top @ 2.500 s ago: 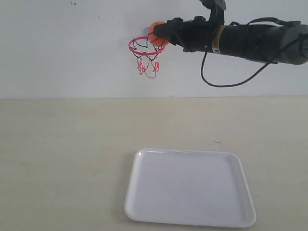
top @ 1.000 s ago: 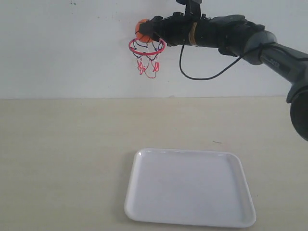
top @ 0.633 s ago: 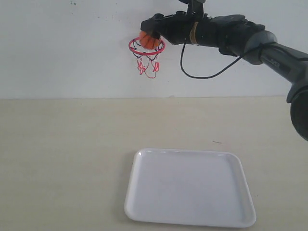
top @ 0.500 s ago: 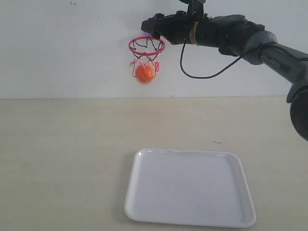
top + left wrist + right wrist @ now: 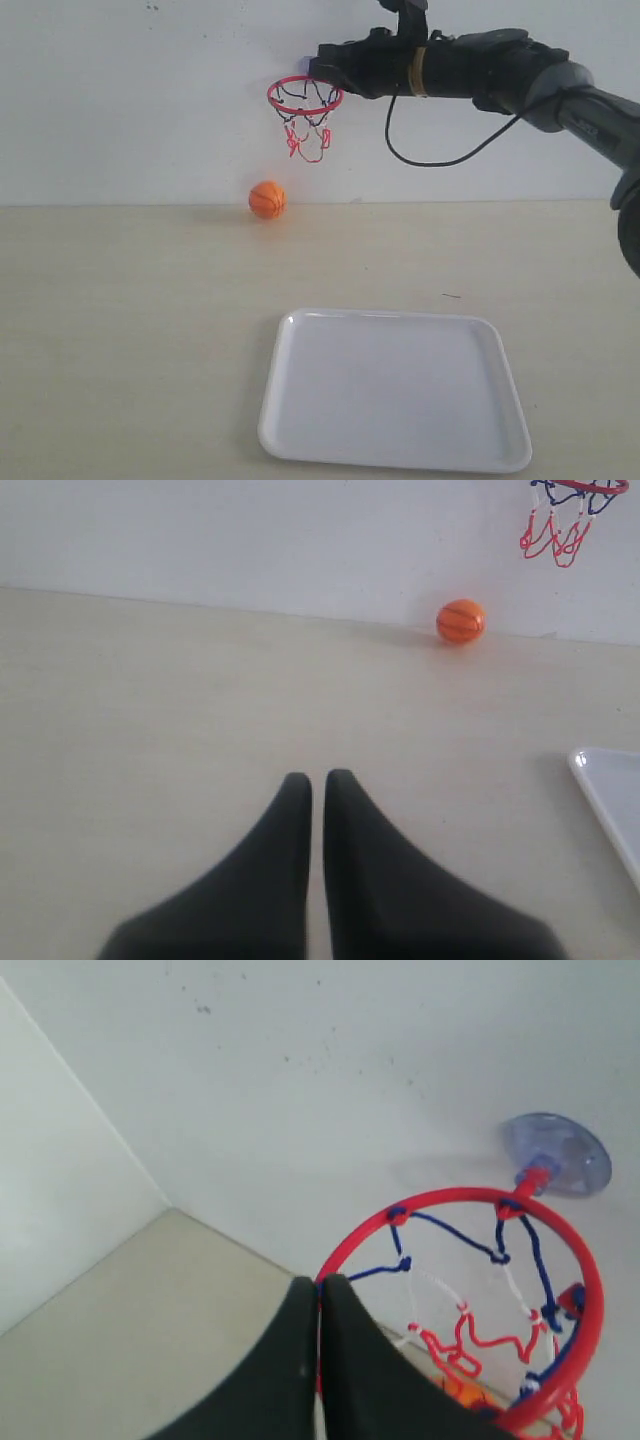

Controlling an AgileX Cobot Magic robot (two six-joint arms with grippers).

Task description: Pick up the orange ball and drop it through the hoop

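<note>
The orange ball (image 5: 267,199) lies on the table close to the back wall, below and a little left of the hoop (image 5: 305,96). In the left wrist view the orange ball (image 5: 461,621) is far ahead, with the hoop's net (image 5: 558,525) above it. My right gripper (image 5: 316,69) hangs shut and holding nothing just above the red ring's right side. In the right wrist view its tips (image 5: 320,1282) sit at the ring's left edge, well away from the suction cup (image 5: 556,1150); a bit of orange ball (image 5: 473,1390) shows through the net. My left gripper (image 5: 317,779) is shut, low over bare table.
A white tray (image 5: 395,390) lies on the near part of the table, right of centre; its corner (image 5: 610,800) shows in the left wrist view. The white wall stands right behind the hoop. A black cable (image 5: 440,160) loops under the right arm.
The right gripper carried the ball over the ring and let go. The ball fell through the net and now lies on the table. The gripper drew slightly right and its fingers closed.
</note>
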